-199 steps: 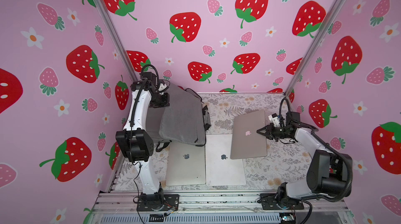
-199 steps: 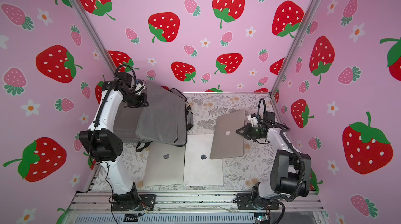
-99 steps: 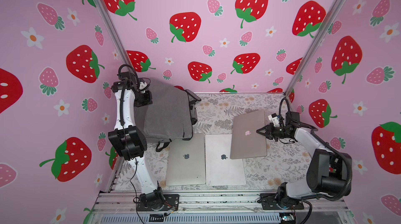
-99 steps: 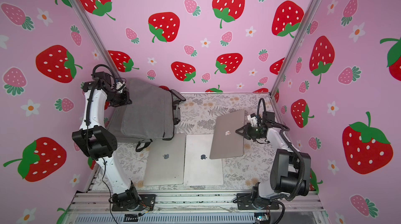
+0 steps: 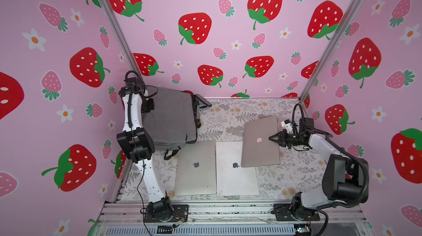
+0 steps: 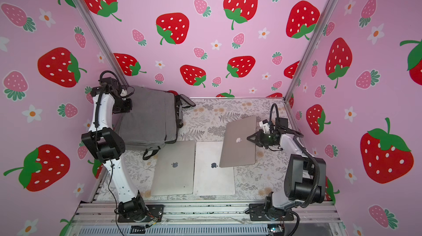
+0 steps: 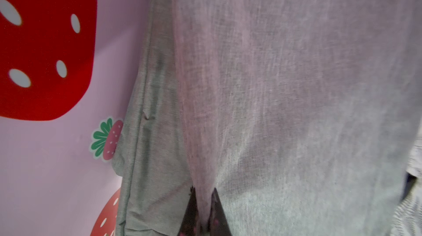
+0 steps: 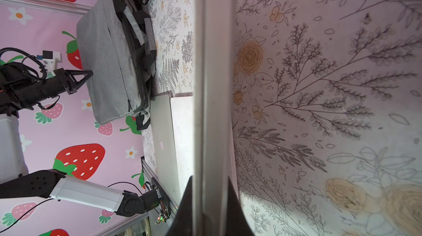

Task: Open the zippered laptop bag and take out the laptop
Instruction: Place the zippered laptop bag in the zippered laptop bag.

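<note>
On your left, the left arm (image 5: 131,118) has its jaws pressed almost together on a pinch of the laptop bag (image 5: 169,118). The left wrist view shows a ridge of grey cloth tented between the tips. That hold tips the bag up against the left wall at the rear of the bench (image 5: 296,173), with its black straps (image 8: 137,29) on the side toward the middle. I judge the aim is to hold the soft, slumping shell off the working space. The cloth is a coarse heathered weave, so a small pinch may slip.

Just in front lie a silver laptop (image 5: 196,168) and a white laptop (image 5: 235,177), closed and side by side. Both are thin, flat, round-cornered slabs.

Further right, the grey laptop (image 5: 260,141) is tilted, its near corner overlapping the white one. I cannot tell whether it rests there. The right arm's (image 5: 319,141) jaws nip its right edge. It is smooth matt metal, so grip it squarely. It looks already out of the bag.
</note>
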`<state>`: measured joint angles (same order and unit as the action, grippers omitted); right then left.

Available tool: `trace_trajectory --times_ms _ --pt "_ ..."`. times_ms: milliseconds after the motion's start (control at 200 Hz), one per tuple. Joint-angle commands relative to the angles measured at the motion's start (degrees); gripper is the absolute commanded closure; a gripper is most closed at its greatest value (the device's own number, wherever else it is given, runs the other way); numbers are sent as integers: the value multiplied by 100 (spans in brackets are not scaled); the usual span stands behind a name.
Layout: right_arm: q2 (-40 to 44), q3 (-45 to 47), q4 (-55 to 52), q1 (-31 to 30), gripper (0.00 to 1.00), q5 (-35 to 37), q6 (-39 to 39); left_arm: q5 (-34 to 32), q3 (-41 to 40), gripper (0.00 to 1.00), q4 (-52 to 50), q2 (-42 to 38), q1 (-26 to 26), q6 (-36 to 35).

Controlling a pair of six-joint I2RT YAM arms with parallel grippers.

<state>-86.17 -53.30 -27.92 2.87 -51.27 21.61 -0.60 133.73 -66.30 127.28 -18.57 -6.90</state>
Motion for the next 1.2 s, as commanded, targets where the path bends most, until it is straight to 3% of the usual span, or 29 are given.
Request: trace_trajectory --times_ms 0,60,80,180,310,490,725,855,995,1196 --pt "-22 -40 104 -92 100 -169 -168 -1175 364 96 130 223 29 -158" --pt "-18 -32 101 -120 100 -174 -161 -1467 545 95 98 429 101 -230" --pt "-16 -32 92 -132 100 -174 -165 -1542 605 90 80 497 119 -240" --pt "13 -32 59 -185 100 -158 -165 -1910 755 85 119 753 235 -339" --pt "21 -5 57 -232 100 -223 -171 -1934 830 73 85 861 335 -305" --pt "-17 -5 188 -316 100 -431 -139 -1196 785 48 -11 573 511 -242" --pt "52 -18 456 -420 100 -732 17 347 90 34 162 -436 935 99" --pt "94 82 899 -489 100 -960 303 1510 -849 31 517 -1216 1292 527" --pt "120 83 1156 -584 100 -1159 486 2272 -2114 30 1219 -2045 1823 1121" --pt "343 169 1602 -596 100 -1494 869 3300 -4214 28 2980 -2904 2686 2438"
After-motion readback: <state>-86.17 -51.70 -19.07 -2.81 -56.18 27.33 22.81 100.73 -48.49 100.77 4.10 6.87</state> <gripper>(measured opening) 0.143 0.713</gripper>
